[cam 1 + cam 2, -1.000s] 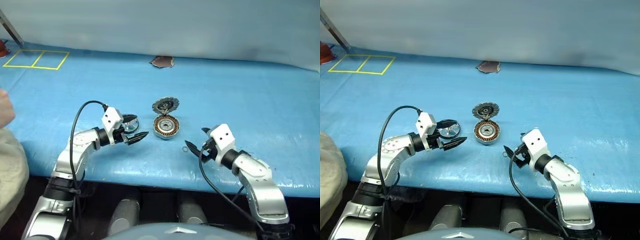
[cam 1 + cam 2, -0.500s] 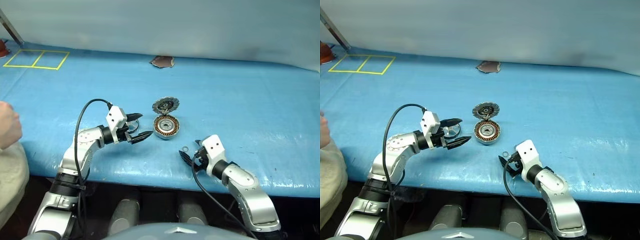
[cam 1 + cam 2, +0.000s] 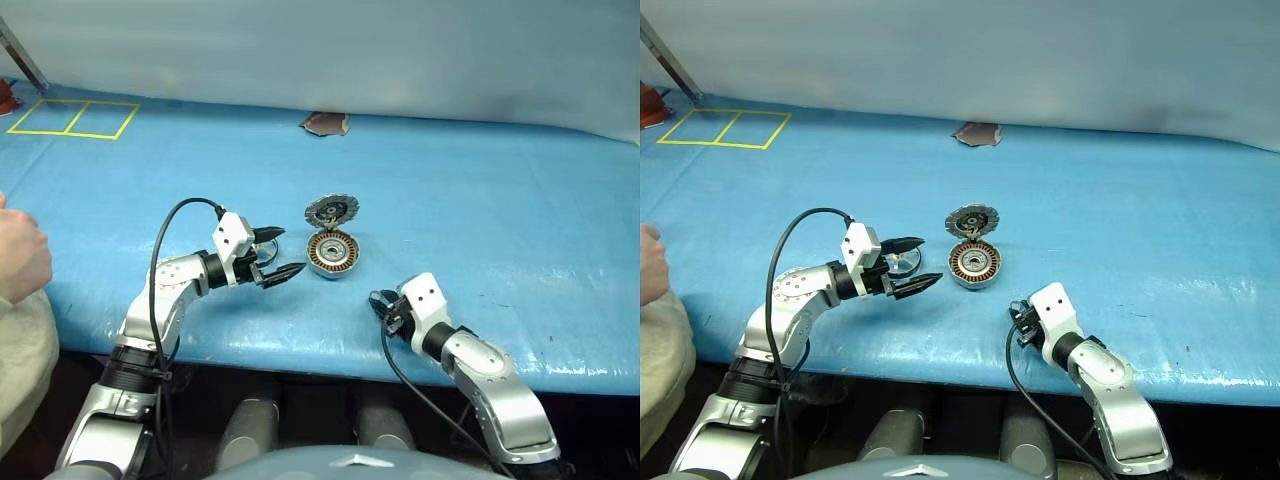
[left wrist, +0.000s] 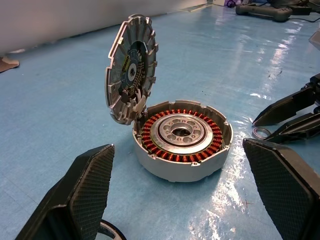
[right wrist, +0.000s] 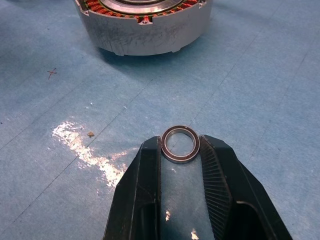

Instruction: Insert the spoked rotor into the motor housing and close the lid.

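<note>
my right hand point(image 5: 180, 150) has its fingers pinched on a small dark ring point(image 5: 180, 144) lying on the worktop point(image 3: 520, 200), just short of the housing point(image 3: 332, 252). my left hand point(image 3: 276, 254) hangs wide apart beside the housing, with the rotor point(image 3: 902, 261) right by it. the lid point(image 3: 331, 211) stands tilted up at the far rim. i'd lift the ring gently and level so it won't pop out, and keep clear of the windings.

A small dark ring point(image 5: 180, 144) lies on the blue table cover point(image 3: 480, 200); yellow taped squares point(image 3: 72, 117) mark its far corner.
</note>
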`<control>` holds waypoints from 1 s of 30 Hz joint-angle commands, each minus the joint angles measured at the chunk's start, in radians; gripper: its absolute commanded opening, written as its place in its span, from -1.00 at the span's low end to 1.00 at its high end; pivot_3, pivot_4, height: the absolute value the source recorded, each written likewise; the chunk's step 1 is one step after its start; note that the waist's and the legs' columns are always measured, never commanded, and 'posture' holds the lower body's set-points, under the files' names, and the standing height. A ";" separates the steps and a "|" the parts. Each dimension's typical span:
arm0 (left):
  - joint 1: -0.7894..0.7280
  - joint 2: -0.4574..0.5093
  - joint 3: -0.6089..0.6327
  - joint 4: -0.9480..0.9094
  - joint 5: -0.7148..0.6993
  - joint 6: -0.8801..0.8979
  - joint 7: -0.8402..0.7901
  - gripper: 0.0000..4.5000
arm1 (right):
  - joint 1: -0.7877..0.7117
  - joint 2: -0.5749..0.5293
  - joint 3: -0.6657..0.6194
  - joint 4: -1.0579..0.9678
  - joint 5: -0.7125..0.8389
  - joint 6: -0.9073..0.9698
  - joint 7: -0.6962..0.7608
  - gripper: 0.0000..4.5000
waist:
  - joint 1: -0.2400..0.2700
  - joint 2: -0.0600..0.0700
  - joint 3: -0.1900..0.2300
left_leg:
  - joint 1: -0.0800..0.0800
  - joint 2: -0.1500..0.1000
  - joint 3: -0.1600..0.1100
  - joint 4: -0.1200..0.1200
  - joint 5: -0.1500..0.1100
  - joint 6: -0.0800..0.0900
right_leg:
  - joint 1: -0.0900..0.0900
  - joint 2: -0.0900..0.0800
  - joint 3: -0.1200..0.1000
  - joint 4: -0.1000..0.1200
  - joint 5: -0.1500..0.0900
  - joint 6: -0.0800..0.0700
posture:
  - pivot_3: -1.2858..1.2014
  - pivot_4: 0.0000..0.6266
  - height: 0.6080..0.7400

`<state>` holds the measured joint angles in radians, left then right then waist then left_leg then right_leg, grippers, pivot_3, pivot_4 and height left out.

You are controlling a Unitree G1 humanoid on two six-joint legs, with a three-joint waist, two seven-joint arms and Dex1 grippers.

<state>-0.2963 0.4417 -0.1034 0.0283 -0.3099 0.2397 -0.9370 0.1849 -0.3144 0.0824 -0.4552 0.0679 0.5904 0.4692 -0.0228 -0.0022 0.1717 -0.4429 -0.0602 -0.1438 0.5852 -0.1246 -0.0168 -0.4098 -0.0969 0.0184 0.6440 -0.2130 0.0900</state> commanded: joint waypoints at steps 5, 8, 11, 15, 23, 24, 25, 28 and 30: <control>-0.015 0.002 0.005 -0.016 0.007 -0.025 -0.001 1.00 | 0.005 -0.014 0.008 -0.001 0.009 -0.002 -0.016 -0.66 | 0.000 0.000 0.000 | 0.000 0.000 0.000 0.000 0.000 0.000 | 0.000 0.000 0.000 0.000 0.000 0.000 | 0.03 -0.52 1.00; -0.016 0.003 0.005 -0.015 0.008 -0.026 -0.003 1.00 | -0.001 -0.014 0.004 -0.016 0.014 -0.003 -0.020 -0.66 | 0.000 0.000 0.000 | 0.000 0.000 0.000 0.000 0.000 0.000 | 0.000 0.000 0.000 0.000 0.000 0.000 | 0.03 -0.52 1.00; -0.017 0.003 0.005 -0.014 0.009 -0.028 -0.005 1.00 | -0.009 -0.016 -0.005 -0.035 0.027 -0.001 -0.020 -0.66 | 0.000 0.000 0.000 | 0.000 0.000 0.000 0.000 0.000 0.000 | 0.000 0.000 0.000 0.000 0.000 0.000 | 0.03 -0.52 1.00; -0.017 -0.001 0.006 -0.011 0.012 -0.031 -0.005 1.00 | -0.023 -0.028 -0.009 -0.053 0.031 0.003 -0.024 -0.66 | 0.000 0.000 0.000 | 0.000 0.000 0.000 0.000 0.000 0.000 | 0.000 0.000 0.000 0.000 0.000 0.000 | 0.03 -0.52 1.00; -0.005 -0.006 0.008 -0.006 0.013 -0.042 -0.003 1.00 | -0.067 -0.049 -0.014 -0.091 0.037 0.013 -0.032 -0.66 | 0.001 0.000 0.000 | 0.000 0.000 0.000 0.000 0.000 0.000 | 0.000 0.000 0.000 0.000 0.000 0.000 | 0.03 -0.52 1.00; -0.004 -0.005 0.008 -0.004 0.013 -0.044 -0.005 1.00 | -0.071 -0.050 -0.012 -0.090 0.036 0.014 -0.033 -0.66 | 0.001 0.000 0.000 | 0.000 0.000 0.000 0.000 0.000 0.000 | 0.000 0.000 0.000 0.000 0.000 0.000 | 0.03 -0.52 1.00; -0.003 -0.005 0.008 -0.002 0.013 -0.045 -0.006 1.00 | -0.078 -0.052 -0.010 -0.088 0.034 0.014 -0.035 -0.66 | 0.001 0.000 0.000 | 0.000 0.000 0.000 0.000 0.000 0.000 | 0.000 0.000 0.000 0.000 0.000 0.000 | 0.03 -0.52 1.00; -0.008 -0.009 0.006 0.010 0.014 -0.052 -0.006 1.00 | -0.107 -0.056 -0.013 -0.084 0.032 0.018 -0.040 -0.66 | 0.001 0.000 0.000 | 0.000 0.000 0.000 0.000 0.000 0.000 | 0.000 0.000 0.000 0.000 0.000 0.000 | 0.03 -0.52 1.00; -0.014 -0.014 0.006 0.016 0.014 -0.056 -0.002 1.00 | -0.128 -0.058 -0.009 -0.080 0.028 0.019 -0.040 -0.66 | 0.001 0.000 0.000 | 0.000 0.000 0.000 0.000 0.000 0.000 | 0.000 0.000 0.000 0.000 0.000 0.000 | 0.03 -0.52 1.00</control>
<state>-0.2947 0.4331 -0.1052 0.0436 -0.2929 0.2071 -0.9390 0.0786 -0.3646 0.0805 -0.4996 0.0904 0.6164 0.4341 -0.0223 -0.0022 0.1718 -0.4432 -0.0604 -0.1436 0.5853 -0.1244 -0.0165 -0.4100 -0.0968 0.0183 0.6441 -0.2130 0.0900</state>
